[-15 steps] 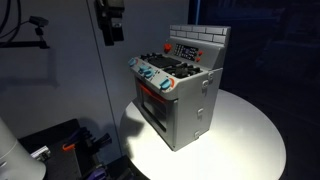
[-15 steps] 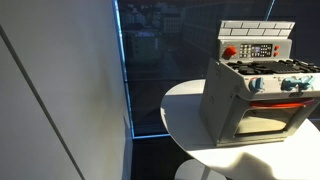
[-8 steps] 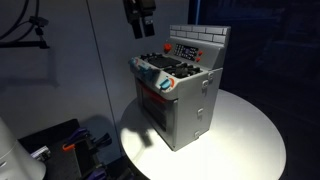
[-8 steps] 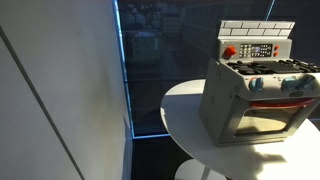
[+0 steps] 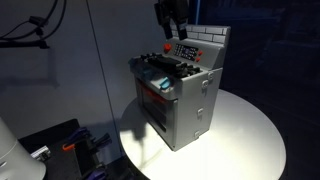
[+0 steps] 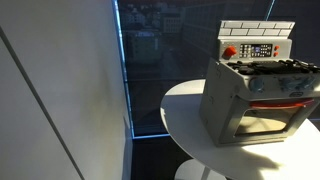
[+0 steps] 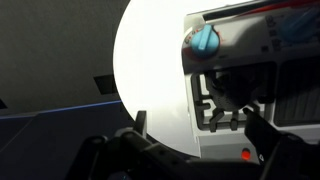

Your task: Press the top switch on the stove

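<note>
Pincer (image 5: pixel 172 22) hovers over the back of the stove (image 5: pixel 182 95), jaws spread; the wrist view shows both fingers (image 7: pixel 141 124) wide apart with nothing between them. The stove stands upright on the round white desk (image 5: pixel 250 130). Its panel (image 5: pixel 187 50), with the red button (image 5: pixel 166 46) at one end, sits just below the pincer against the brick wall (image 5: pixel 207 34). Can't tell which control counts as the "top switch", so aiming at the wrong one is risk one. Risk two: spread jaws make a wide tool, so a finger could hit a neighbouring key or straddle the button and miss. Closing first would give one blunt tip. Risk three: the panel looks tilted, so a straight-down push may skid onto the burners (image 5: pixel 170 68). Risk four: the stove looks light and unclamped, so a hard or slanted press could shove or tip it. Room: open air above and in front, brick wall blocking behind the panel, and bare desk margin around the stove in both exterior views.
</note>
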{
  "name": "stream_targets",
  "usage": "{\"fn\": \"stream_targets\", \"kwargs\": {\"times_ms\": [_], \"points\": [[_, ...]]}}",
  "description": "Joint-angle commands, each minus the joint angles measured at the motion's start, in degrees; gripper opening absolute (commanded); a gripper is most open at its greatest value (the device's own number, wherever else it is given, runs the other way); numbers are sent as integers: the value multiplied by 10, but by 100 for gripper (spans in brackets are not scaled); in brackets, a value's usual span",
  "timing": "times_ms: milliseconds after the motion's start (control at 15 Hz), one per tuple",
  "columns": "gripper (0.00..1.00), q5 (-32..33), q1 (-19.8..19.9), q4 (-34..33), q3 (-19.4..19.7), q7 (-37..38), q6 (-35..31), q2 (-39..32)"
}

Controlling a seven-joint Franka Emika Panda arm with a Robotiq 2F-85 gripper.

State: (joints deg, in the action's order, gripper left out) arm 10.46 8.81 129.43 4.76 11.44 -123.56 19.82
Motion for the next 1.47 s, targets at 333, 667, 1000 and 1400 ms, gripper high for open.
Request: {"fn": "stream_targets", "kwargs": {"times_ms": [333, 667, 1000, 1400], "points": [[100, 5, 9, -60, -4, 87, -104, -108], [100, 1, 4, -46, 1, 97, -124, -113], [100, 1, 3, -49, 0, 104, -123, -115], [100, -8, 0, -59, 1, 106, -133, -139]]}}
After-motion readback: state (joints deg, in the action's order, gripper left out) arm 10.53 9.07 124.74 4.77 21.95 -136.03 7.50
